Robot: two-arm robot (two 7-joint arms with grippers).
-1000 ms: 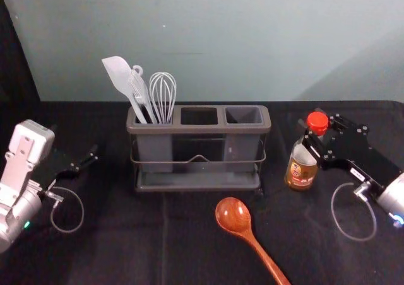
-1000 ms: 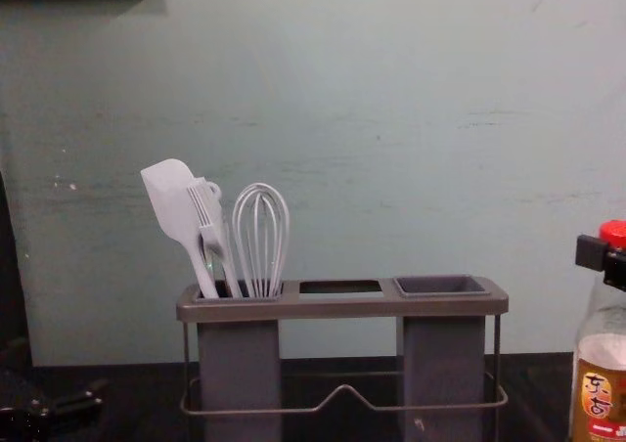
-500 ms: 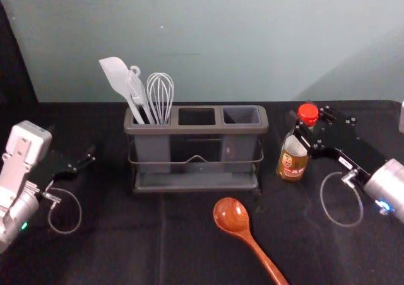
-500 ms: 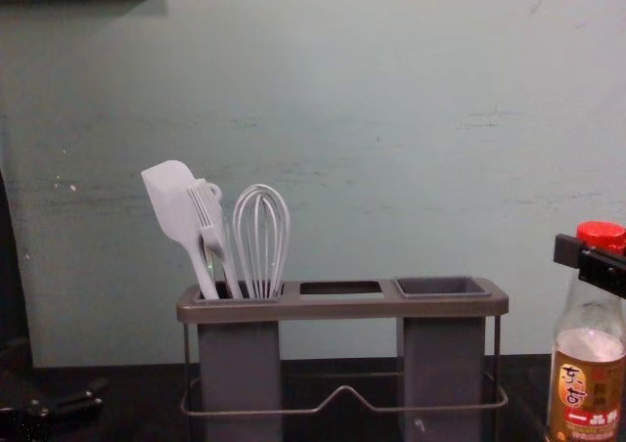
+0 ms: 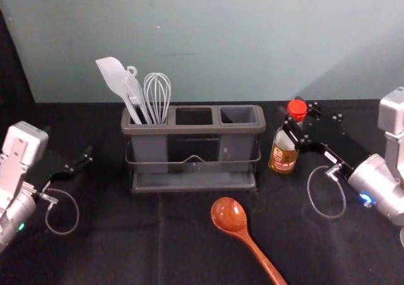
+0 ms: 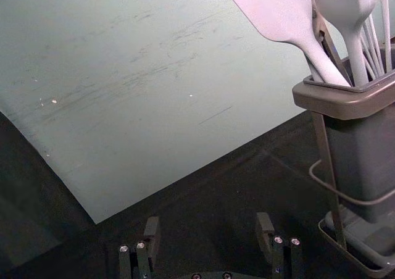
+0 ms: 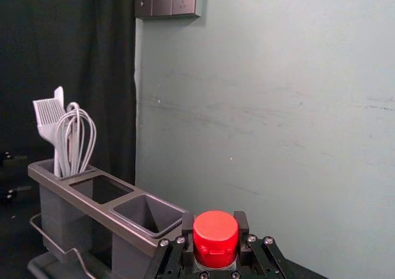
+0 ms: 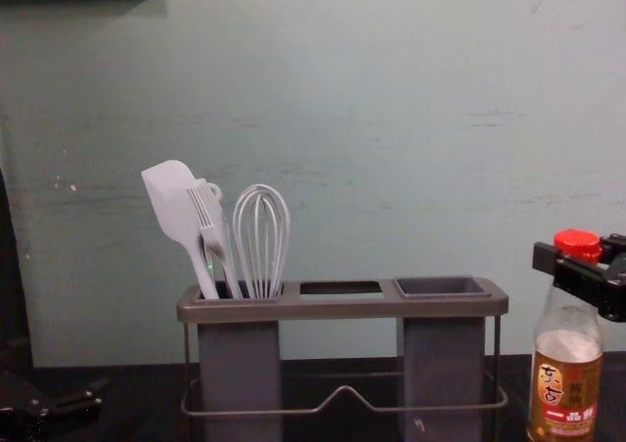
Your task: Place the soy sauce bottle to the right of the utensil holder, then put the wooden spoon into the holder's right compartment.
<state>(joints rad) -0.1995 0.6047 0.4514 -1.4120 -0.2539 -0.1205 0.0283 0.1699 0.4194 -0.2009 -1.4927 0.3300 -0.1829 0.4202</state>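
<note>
Evidently, the bottle step is in hand. At the far left, the left gripper (image 6: pixel 207 228) is held idle over the black cloth (image 5: pixel 107 247), its fingers spread wide with nothing between them.

Next, the holder (image 5: pixel 196 129) is seen upright, its left compartment (image 5: pixel 150 150) taken up by a spatula (image 5: pixel 115 77), a brush (image 5: pixel 134 89) and a whisk (image 5: pixel 157 94). Nothing is seen standing in the middle compartment (image 5: pixel 194 116) or the right compartment (image 5: pixel 238 115); the latter is where the spoon (image 5: pixel 230 217) is wanted. The spoon is laid on the cloth in front of the holder, bowl towards it, handle slanted to the near right, touched by neither gripper.

Farther right, the bottle (image 5: pixel 283 154) is held upright just beside the holder's right end, a small gap being left between them. Its neck is pinched by the right gripper (image 7: pixel 214 226), whose fingers are closed in on both sides just at the red cap (image 7: pixel 215 239). Whether its base is fully set down cannot be told.

The spot seems about right, so the base should be settled flat, the fingers opened and backed straight off, lest the bottle be tipped or knocked against the holder. Only then should the spoon be taken by its handle, tilted up and lowered into the right compartment.
</note>
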